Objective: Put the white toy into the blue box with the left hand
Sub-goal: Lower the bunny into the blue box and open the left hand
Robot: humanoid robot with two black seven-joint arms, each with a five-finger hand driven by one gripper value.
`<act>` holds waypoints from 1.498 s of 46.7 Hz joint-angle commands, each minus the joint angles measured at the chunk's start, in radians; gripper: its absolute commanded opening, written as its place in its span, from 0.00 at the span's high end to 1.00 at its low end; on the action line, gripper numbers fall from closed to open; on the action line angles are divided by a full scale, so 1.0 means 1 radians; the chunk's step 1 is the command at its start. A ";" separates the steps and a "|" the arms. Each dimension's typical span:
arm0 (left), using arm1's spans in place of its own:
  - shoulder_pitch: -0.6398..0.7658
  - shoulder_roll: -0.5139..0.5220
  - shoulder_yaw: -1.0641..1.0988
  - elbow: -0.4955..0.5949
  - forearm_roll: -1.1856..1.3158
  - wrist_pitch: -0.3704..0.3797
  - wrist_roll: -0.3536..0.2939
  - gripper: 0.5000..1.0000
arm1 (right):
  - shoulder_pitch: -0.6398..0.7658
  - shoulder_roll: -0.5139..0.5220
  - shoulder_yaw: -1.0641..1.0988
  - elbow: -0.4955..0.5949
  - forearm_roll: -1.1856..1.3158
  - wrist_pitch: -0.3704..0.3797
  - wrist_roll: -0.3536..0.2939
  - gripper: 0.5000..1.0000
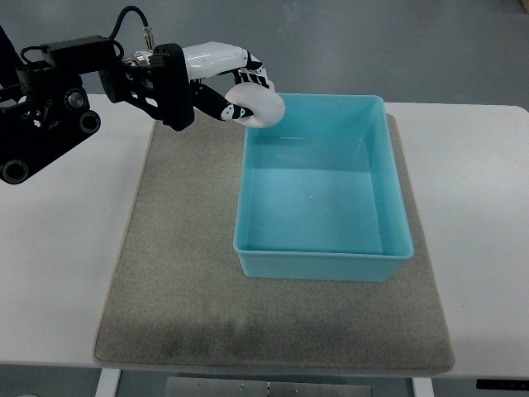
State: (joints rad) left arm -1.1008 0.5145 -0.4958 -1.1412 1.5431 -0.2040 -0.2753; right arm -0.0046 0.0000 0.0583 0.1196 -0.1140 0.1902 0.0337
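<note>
My left hand (240, 91) reaches in from the upper left, its black and white fingers curled around a round white toy (259, 106). The toy is held in the air just over the far left corner of the blue box (248, 207). The box is a light blue rectangular bin, open on top and empty inside, standing on the grey mat. The right arm does not show.
A grey felt mat (182, 273) covers the middle of the white table (66, 248). The left arm's black links and cable (50, 107) hang over the table's far left corner. The table's front edge runs along the bottom of the picture.
</note>
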 commanded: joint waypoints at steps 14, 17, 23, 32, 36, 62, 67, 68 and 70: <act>0.018 -0.063 0.008 0.001 0.002 0.003 0.001 0.74 | 0.000 0.000 0.000 0.000 0.000 0.000 0.000 0.13; 0.025 -0.071 0.009 0.001 0.002 0.009 0.001 0.66 | 0.000 0.000 0.000 0.000 0.000 0.000 0.000 0.13; 0.039 -0.090 0.011 0.003 0.000 0.020 0.001 0.60 | 0.000 0.000 0.000 0.000 0.000 0.000 0.000 0.13; 0.068 -0.100 0.011 0.005 0.000 0.021 -0.001 0.45 | 0.000 0.000 0.000 0.000 0.000 0.000 0.000 0.13; 0.075 -0.109 0.011 0.005 -0.001 0.023 -0.001 0.34 | 0.000 0.000 0.000 0.000 0.000 0.000 0.000 0.13; 0.088 -0.109 -0.001 0.037 -0.018 0.061 -0.022 0.08 | 0.000 0.000 0.000 0.000 0.000 0.000 0.000 0.13; 0.088 -0.108 -0.001 0.093 -0.023 0.097 -0.022 0.07 | 0.000 0.000 0.000 0.000 -0.001 0.000 0.000 0.13; 0.088 -0.108 -0.003 0.106 -0.024 0.101 -0.022 0.07 | 0.000 0.000 0.000 0.000 -0.001 0.000 0.000 0.13; 0.088 -0.105 -0.003 0.127 -0.028 0.113 -0.022 0.04 | 0.000 0.000 0.000 0.000 0.000 0.000 0.000 0.13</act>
State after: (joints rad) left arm -1.0118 0.4066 -0.4975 -1.0478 1.5199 -0.1078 -0.2978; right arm -0.0046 0.0000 0.0582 0.1196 -0.1145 0.1902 0.0337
